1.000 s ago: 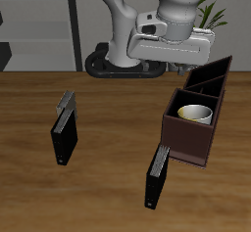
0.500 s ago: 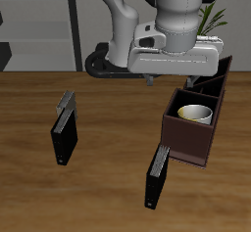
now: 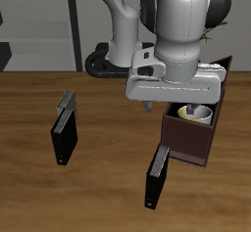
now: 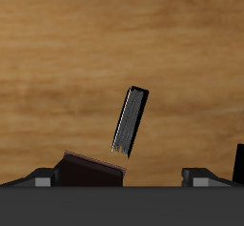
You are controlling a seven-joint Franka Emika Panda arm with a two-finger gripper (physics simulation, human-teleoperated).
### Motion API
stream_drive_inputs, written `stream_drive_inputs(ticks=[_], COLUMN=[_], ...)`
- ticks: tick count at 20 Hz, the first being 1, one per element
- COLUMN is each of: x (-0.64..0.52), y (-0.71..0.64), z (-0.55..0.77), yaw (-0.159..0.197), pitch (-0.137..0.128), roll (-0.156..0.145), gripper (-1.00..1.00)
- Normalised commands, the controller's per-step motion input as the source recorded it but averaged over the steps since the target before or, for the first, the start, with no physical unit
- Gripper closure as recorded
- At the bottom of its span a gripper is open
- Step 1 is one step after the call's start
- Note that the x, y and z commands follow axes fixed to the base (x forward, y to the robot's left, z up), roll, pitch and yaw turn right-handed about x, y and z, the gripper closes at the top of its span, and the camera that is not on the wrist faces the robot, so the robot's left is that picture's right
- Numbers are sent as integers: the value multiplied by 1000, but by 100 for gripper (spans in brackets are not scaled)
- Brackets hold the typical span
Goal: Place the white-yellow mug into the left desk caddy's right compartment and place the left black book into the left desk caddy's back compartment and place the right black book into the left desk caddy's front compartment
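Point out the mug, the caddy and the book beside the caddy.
mug [image 3: 199, 113]: exterior view, on its cream rim, partly behind the arm.
caddy [image 3: 186, 143]: exterior view, on its brown front wall.
book beside the caddy [image 3: 157, 179]: exterior view, on its black cover.

Light: even and soft in both views, moderately bright, no single source showing.
Shadows: faint dark patches on the table [image 3: 108, 177] at the foot of each black book [image 3: 64, 130]; inside of the desk caddy [image 3: 192, 128] is black.
Glare: mild sheen on the robot arm's [image 3: 181, 21] white shell.
Sharpness: low-resolution renders, edges jagged, wood grain smeared.
Wrist view: table [image 4: 67, 58] soft, book [image 4: 131, 121] edges blocky; no visible edge distortion.
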Motion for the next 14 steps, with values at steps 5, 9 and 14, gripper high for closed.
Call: stream_drive_inputs(ticks=[5, 9, 14], x=[343, 109, 91], y=[-151, -10, -82], z=[-474, -453, -396], yaw=[-56, -44, -71], pitch=[20, -19, -46], roll=[-11, -21, -29], gripper=[-100, -100, -100])
